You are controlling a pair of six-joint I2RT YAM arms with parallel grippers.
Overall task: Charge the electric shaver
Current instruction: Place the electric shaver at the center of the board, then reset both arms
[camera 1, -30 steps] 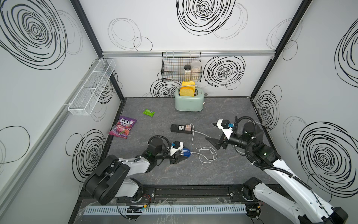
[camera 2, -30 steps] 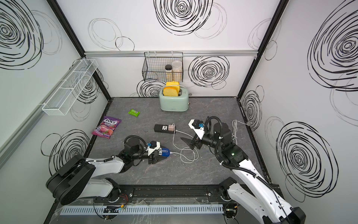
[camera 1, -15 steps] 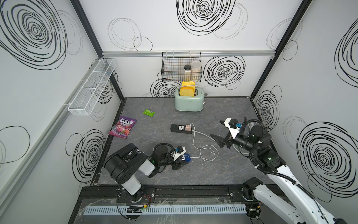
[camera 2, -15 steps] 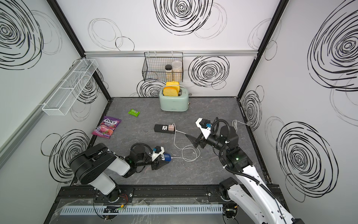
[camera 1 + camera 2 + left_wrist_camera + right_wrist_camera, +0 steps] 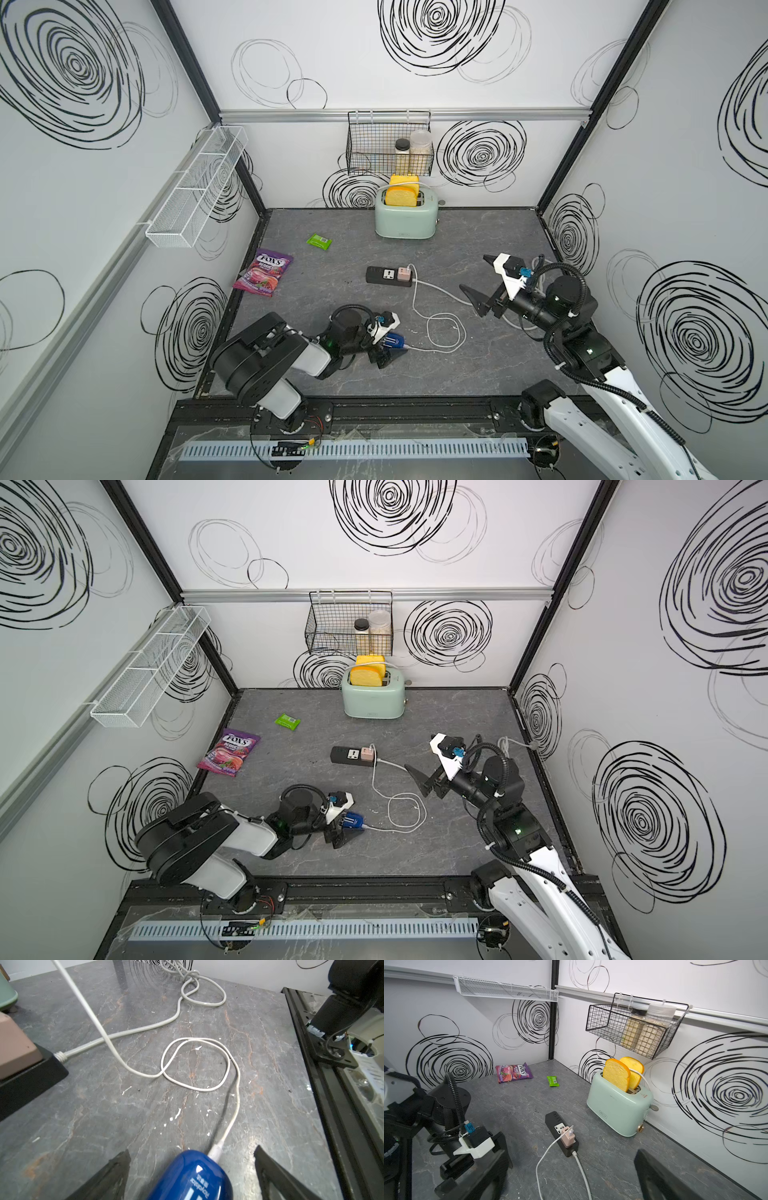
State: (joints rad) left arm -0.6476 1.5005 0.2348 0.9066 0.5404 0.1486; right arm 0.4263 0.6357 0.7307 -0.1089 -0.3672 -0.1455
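In both top views the electric shaver (image 5: 394, 340) (image 5: 353, 819) is seen on the grey tabletop (image 5: 332, 264) in the lower middle of the frame, tucked at the tip of the left arm, though little of its blue body is exposed there. More is given by the left wrist view. There the left pincer (image 5: 191, 1153) is shown released, its two black fingers (image 5: 112, 1174) spread wide. The shaver (image 5: 193, 1178) is found between them, with bare tabletop showing on either side, so neither finger is seen touching it. In that view the white cable (image 5: 228, 1068) is plainly seen to enter the shaver's rounded end, after a loop laid on the tabletop. The cable's other end is made clear by the right wrist view, where it is plugged into the pink adapter (image 5: 568, 1135) seated in the black power strip (image 5: 558, 1118); the shaver itself cannot be made out there. The right pincer (image 5: 473, 272) is shown in both top views at the right of the frame, held above the tabletop, its jaws apart with nothing between them, well apart from the shaver.
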